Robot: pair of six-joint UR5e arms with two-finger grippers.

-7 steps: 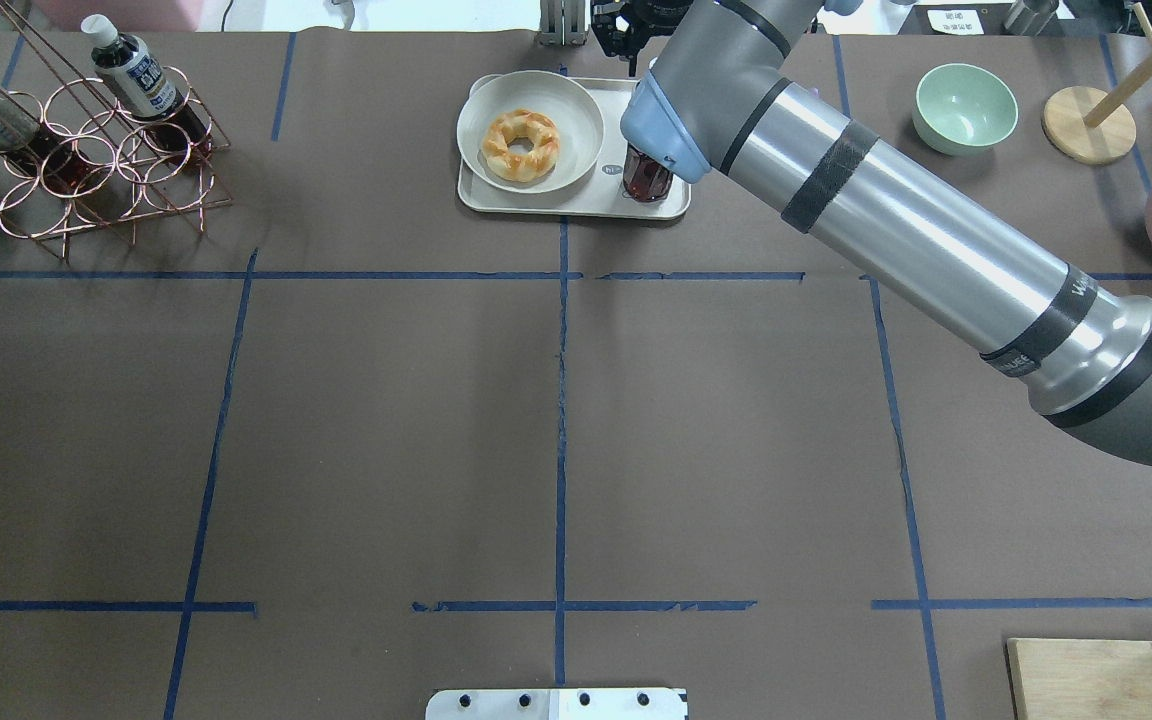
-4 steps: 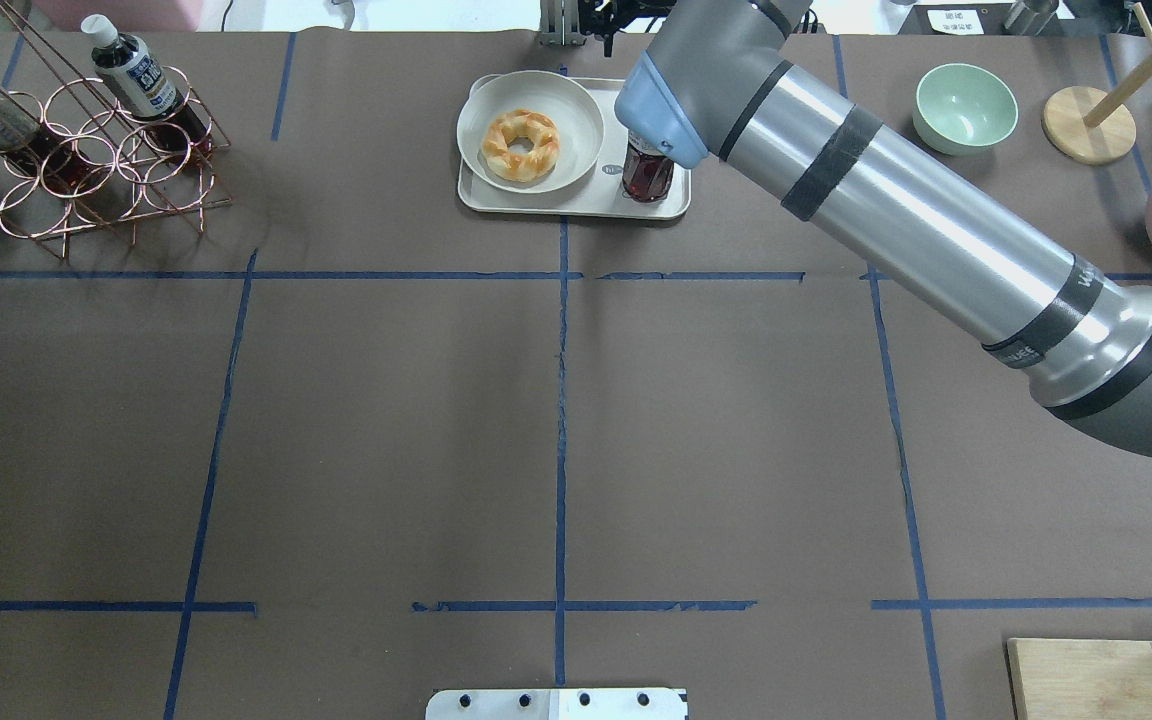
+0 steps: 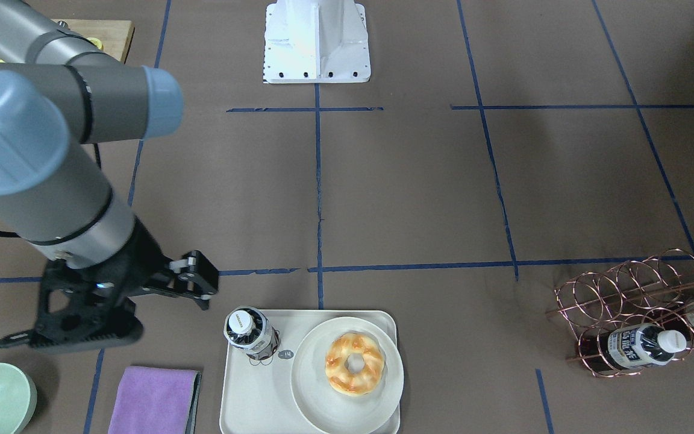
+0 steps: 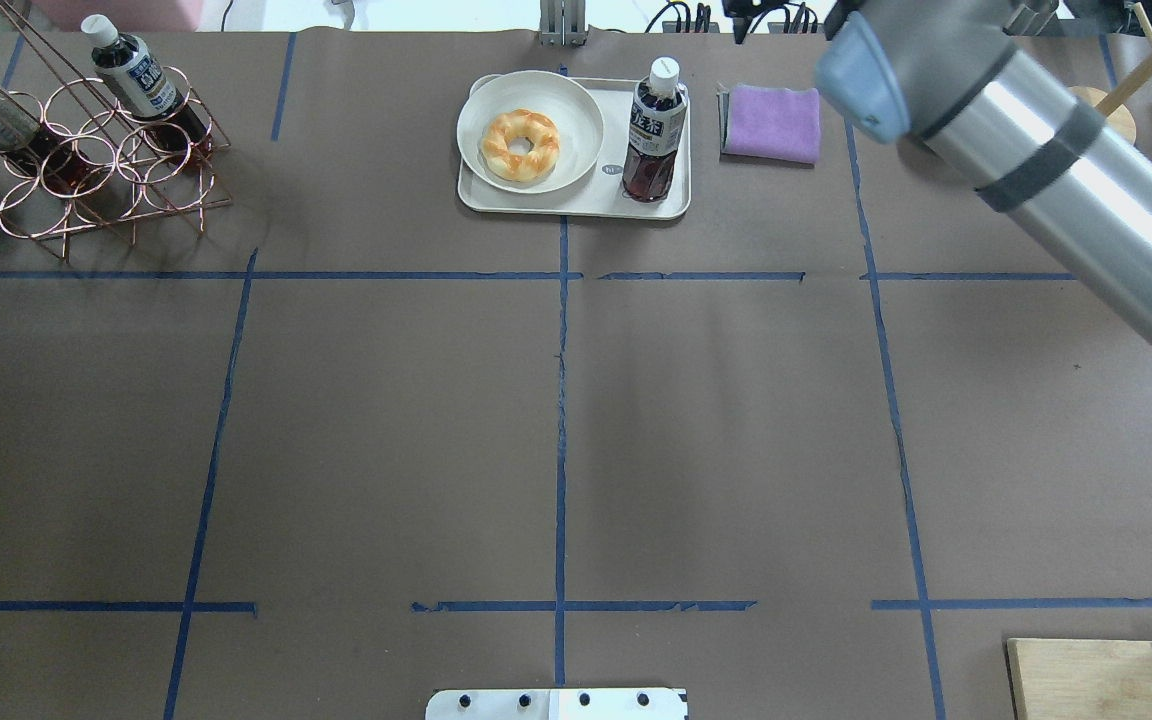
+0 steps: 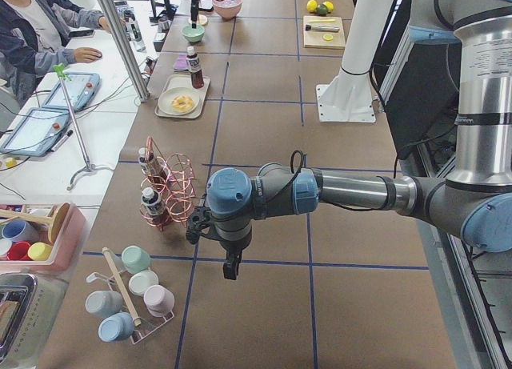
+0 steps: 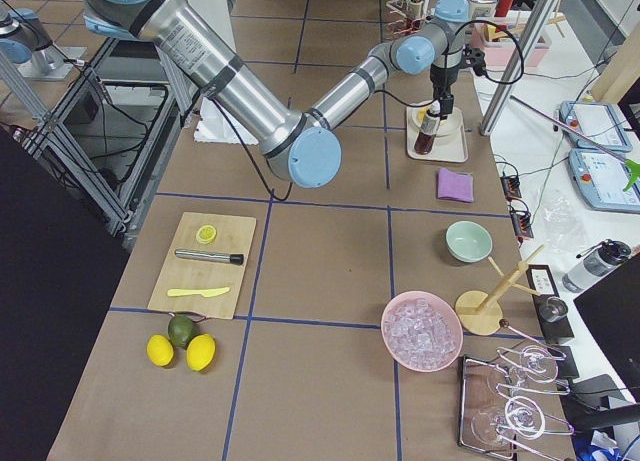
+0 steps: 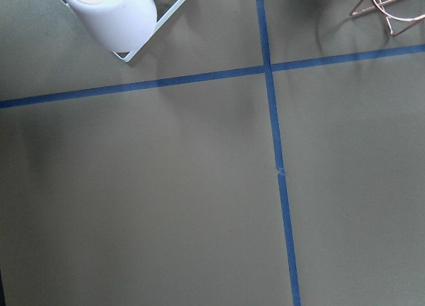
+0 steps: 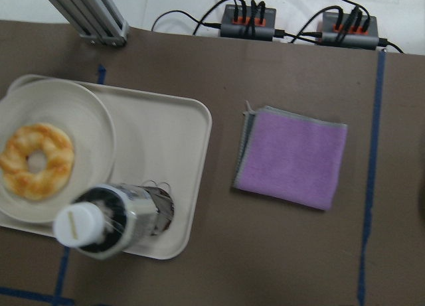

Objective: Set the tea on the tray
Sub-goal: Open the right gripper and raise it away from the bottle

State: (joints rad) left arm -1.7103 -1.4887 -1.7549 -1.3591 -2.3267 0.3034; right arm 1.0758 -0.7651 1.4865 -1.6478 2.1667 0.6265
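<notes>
One tea (image 3: 249,336) upright on tray (image 3: 250,398); right gripper (image 3: 205,288) nearby, its opening unclear.

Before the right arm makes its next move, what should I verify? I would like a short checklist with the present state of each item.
1. The clear plastic tea bottle with a white cap stands upright on the cream-white rectangular tray: ok.
2. The right gripper is off to the side of the tray, fingers not touching the tea bottle: ok.
3. The tea bottle is apart from the round white plate holding the doughnut: ok.
4. The purple folded cloth lies flat beside the tray: ok.
5. The left gripper is open or shut: cannot tell.
</notes>
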